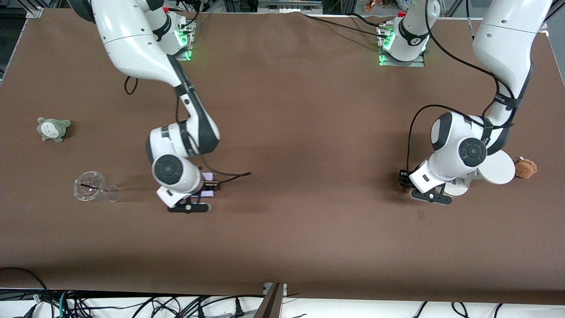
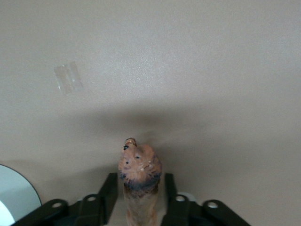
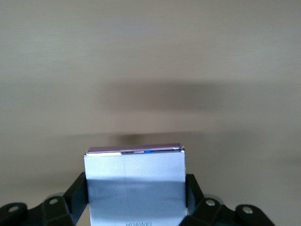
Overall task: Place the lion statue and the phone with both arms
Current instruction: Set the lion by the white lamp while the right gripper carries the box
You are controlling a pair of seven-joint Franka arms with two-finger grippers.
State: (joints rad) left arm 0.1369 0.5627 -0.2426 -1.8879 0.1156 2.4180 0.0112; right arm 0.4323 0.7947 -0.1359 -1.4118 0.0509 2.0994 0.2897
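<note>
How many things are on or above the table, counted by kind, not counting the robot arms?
Plush toys: 2, one grey, one brown
Clear plastic cup: 1
White stand: 1
Phone, held in right gripper: 1
Lion statue, held in left gripper: 1
Total: 6

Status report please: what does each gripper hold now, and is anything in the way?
Left gripper shut on lion statue, low over table. Right gripper shut on phone. White stand beside the left gripper; nothing under either.

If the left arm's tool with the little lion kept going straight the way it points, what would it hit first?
Probably just the bare table. The left tool holds the lion statue pointing down at it, though the gap is unclear.
</note>
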